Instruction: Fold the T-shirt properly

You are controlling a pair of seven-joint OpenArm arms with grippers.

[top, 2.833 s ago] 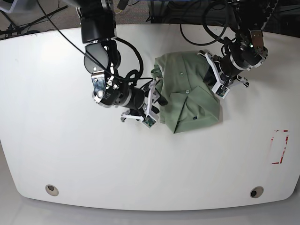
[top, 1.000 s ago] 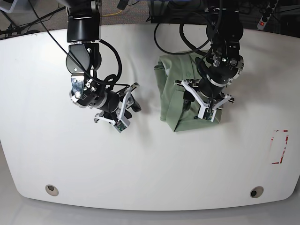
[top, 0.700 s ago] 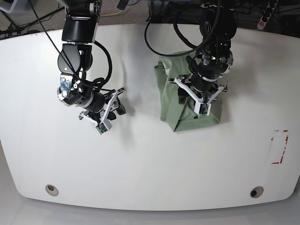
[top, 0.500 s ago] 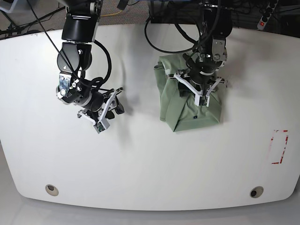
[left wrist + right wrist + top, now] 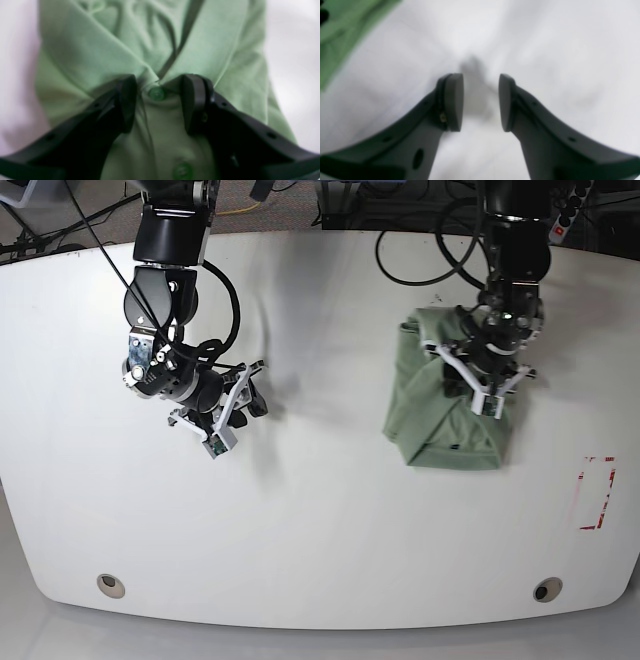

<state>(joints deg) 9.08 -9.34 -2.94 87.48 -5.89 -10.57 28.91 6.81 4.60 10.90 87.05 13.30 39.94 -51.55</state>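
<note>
The pale sage-green cotton T-shirt (image 5: 447, 408) lies folded into a compact bundle on the white bench (image 5: 320, 520), at about 3 o'clock from centre. The left claw (image 5: 158, 105) stands on it, jaws apart, straddling a green button (image 5: 156, 93); no fabric is visibly pinched. The right claw (image 5: 480, 102) hovers over bare bench at 9 o'clock, jaws apart, empty. Folding appears nearly complete; the next move likely is to keep sliding the bundle to the right.
</note>
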